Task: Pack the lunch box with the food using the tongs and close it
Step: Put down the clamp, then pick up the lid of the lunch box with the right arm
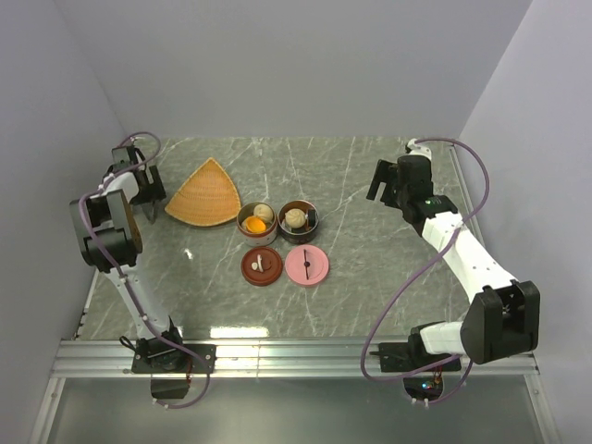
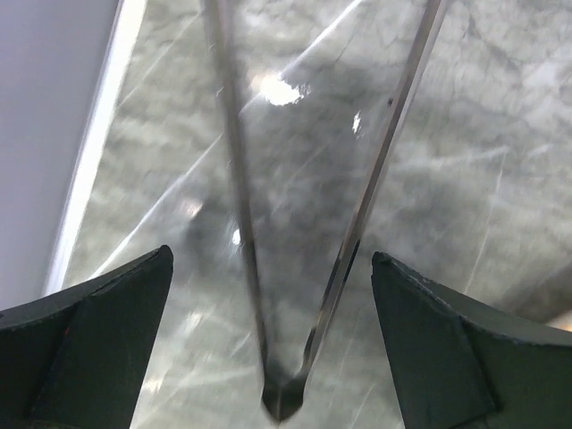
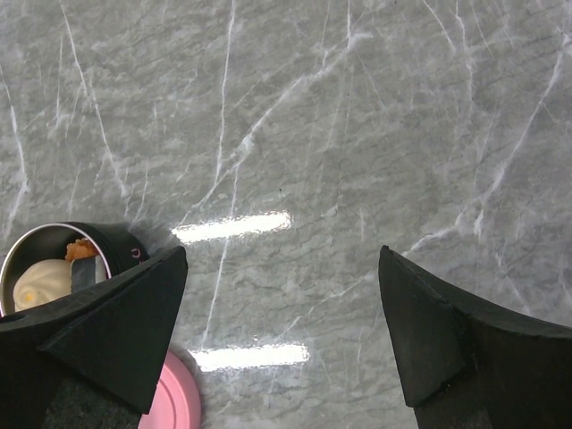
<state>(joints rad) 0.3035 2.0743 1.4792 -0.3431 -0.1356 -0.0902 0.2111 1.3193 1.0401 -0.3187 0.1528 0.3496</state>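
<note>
My left gripper [image 1: 139, 188] stands open at the far left of the table. In the left wrist view the thin tongs [image 2: 357, 223] form a blurred V between its fingers [image 2: 107, 331], their joined end toward the camera, touching neither finger. The lunch box is two round tins. The left tin [image 1: 256, 220] holds an orange chunk [image 1: 251, 223] and a beige ball [image 1: 264, 214]. The right tin [image 1: 298, 219] holds a beige ball [image 1: 294, 218] and a dark roll. Both are uncovered. My right gripper [image 1: 379, 180] hangs open and empty above bare marble, right of the tins.
A brown lid [image 1: 262, 266] with a small pale piece on it and a pink lid [image 1: 307, 265] lie in front of the tins. An orange fan-shaped plate [image 1: 205, 196] sits left of them. The right wrist view catches a tin [image 3: 54, 268] and the pink lid [image 3: 170, 393].
</note>
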